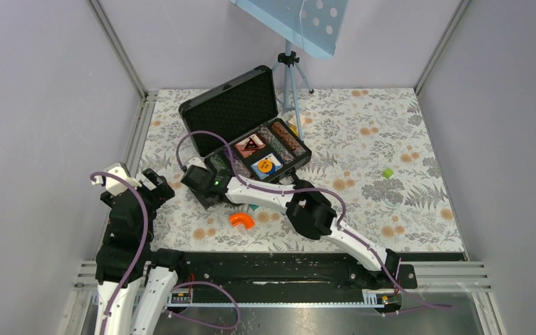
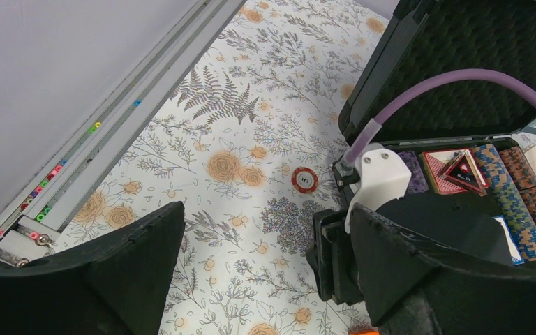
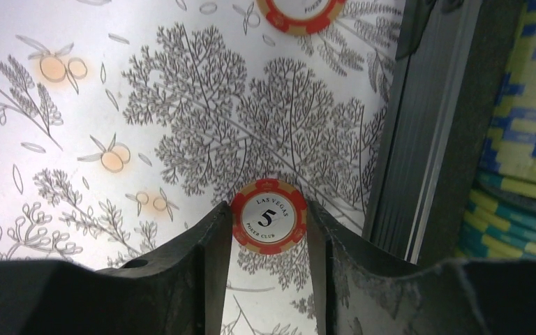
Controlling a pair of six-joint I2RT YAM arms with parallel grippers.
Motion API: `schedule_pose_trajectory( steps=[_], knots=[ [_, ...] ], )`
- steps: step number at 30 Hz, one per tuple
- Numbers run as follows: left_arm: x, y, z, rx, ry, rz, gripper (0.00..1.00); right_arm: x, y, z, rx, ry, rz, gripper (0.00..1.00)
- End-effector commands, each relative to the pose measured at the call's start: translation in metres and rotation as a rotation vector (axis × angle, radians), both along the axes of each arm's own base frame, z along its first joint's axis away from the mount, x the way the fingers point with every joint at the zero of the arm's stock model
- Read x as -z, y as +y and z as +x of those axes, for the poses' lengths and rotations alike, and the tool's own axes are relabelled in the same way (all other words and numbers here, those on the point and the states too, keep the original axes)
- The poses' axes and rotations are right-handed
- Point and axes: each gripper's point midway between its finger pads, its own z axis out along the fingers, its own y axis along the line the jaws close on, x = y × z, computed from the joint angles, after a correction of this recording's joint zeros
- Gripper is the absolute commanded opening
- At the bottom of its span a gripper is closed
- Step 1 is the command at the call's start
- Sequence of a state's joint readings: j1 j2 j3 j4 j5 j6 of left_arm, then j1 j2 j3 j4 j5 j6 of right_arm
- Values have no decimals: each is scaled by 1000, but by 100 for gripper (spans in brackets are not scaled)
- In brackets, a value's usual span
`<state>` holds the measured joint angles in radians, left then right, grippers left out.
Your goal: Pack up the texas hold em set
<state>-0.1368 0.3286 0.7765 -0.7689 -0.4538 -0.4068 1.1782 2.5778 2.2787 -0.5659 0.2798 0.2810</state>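
Note:
The texas hold em set's black case (image 1: 234, 108) lies open at the back, with its foam lid raised. Its base holds rows of striped chips (image 1: 286, 143), a red deck (image 1: 250, 145) and a blue deck (image 1: 268, 165). My right gripper (image 3: 269, 225) is low on the mat just left of the case wall (image 3: 426, 139). Its fingertips are closed against both sides of a red "5" chip (image 3: 269, 216). A second red chip (image 3: 300, 12) lies just beyond on the mat. My left gripper (image 2: 265, 258) hangs open and empty above the mat, left of the right wrist (image 2: 384, 174).
An orange curved piece (image 1: 241, 220) lies on the floral mat near the right arm's elbow. A small green block (image 1: 388, 172) sits at the right. A tripod (image 1: 289, 77) stands behind the case. The metal rail (image 2: 77, 160) runs along the mat's left edge.

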Motion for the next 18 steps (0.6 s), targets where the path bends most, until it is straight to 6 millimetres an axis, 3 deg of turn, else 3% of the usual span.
schedule_pose_trajectory(
  steps=[1, 18],
  knots=[
    [-11, 4, 2, -18, -49, 9, 87, 6, -25, -18, 17, 37, -76, 45],
    [-11, 4, 2, -24, -50, 8, 87, -56, -6, -31, 12, 42, 95, 44]
  ],
)
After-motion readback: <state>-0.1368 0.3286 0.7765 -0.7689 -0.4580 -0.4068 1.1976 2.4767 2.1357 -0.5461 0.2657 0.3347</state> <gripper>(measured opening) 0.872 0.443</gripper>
